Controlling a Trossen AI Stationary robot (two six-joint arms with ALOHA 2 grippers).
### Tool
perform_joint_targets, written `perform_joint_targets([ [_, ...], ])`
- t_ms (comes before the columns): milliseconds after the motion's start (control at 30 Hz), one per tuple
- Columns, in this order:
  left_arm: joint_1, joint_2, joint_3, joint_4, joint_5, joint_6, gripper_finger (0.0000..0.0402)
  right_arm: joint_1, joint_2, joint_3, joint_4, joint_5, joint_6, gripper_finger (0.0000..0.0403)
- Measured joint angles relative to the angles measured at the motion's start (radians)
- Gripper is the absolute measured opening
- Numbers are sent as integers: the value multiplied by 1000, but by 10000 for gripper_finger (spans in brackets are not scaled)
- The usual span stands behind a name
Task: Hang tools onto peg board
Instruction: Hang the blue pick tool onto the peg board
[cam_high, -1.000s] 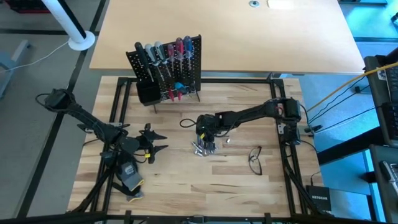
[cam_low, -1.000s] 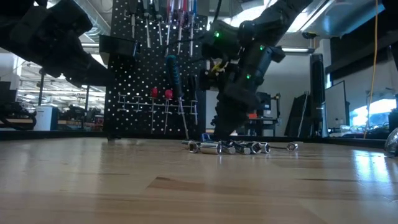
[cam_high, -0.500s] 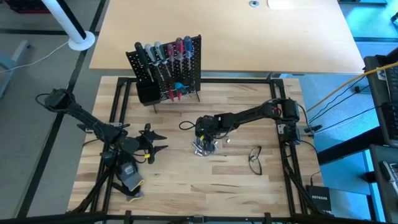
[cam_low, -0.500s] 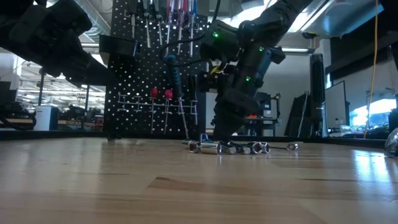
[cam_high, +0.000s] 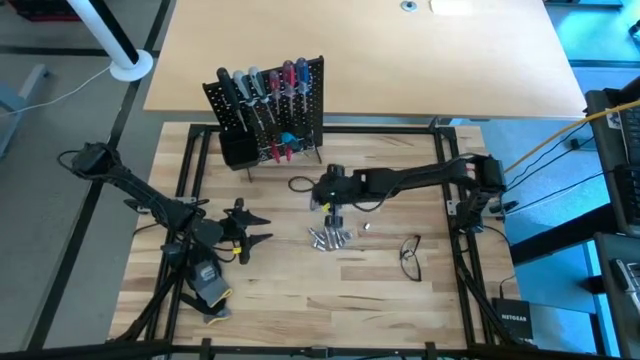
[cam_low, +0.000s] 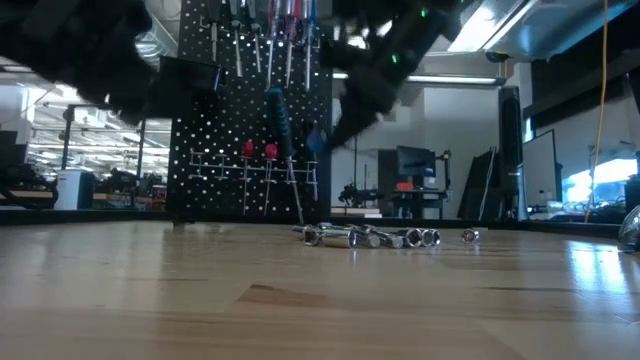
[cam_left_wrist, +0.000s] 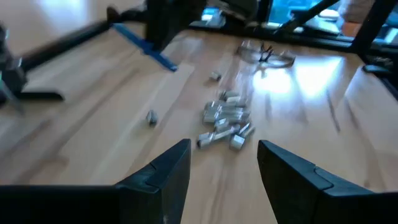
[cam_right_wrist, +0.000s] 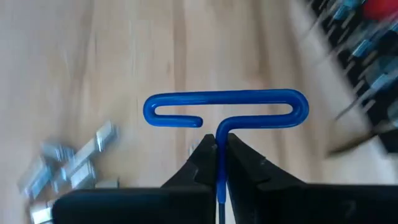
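My right gripper (cam_high: 331, 203) hangs above the table's middle, shut on a blue T-handle key (cam_right_wrist: 226, 106), which also shows in the left wrist view (cam_left_wrist: 144, 48). A pile of small silver bits (cam_high: 328, 237) lies on the table just nearer than it. The black peg board (cam_high: 268, 110) stands upright at the far left, with several screwdrivers hanging on it and a black bin at its lower corner. My left gripper (cam_left_wrist: 224, 167) waits open near the table's left side (cam_high: 250, 228), pointing toward the bits. My right gripper pinches the key's thin blue shaft (cam_right_wrist: 219, 163) between its two fingers, just below the T-handle. The fingers lie along the shaft. The handle (cam_right_wrist: 186, 102) stands crosswise past the fingertips, and the key is lifted clear of the table.
A grey-black glove (cam_high: 208, 288) lies at the near left. Eyeglasses (cam_high: 410, 256) lie at the near right. Two bits lie apart from the pile, and a dark cable loop (cam_high: 298, 185) hangs from my right gripper.
My right gripper has risen from just over the pile of bits, well clear of the table, and has shifted a little toward the peg board. The bits have stayed where they were.
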Motion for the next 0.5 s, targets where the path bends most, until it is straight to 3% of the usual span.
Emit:
perform_joint_targets([
  [133, 0, 0, 51, 2, 0, 61, 175, 42, -4, -9, 145, 8, 1, 11],
  [367, 0, 21, 92, 12, -41, 85, 175, 104, -4, -108, 598, 77, -15, 16],
  [500, 20, 130, 93, 180, -59, 25, 175, 104, -4, -158, 786, 85, -36, 14],
])
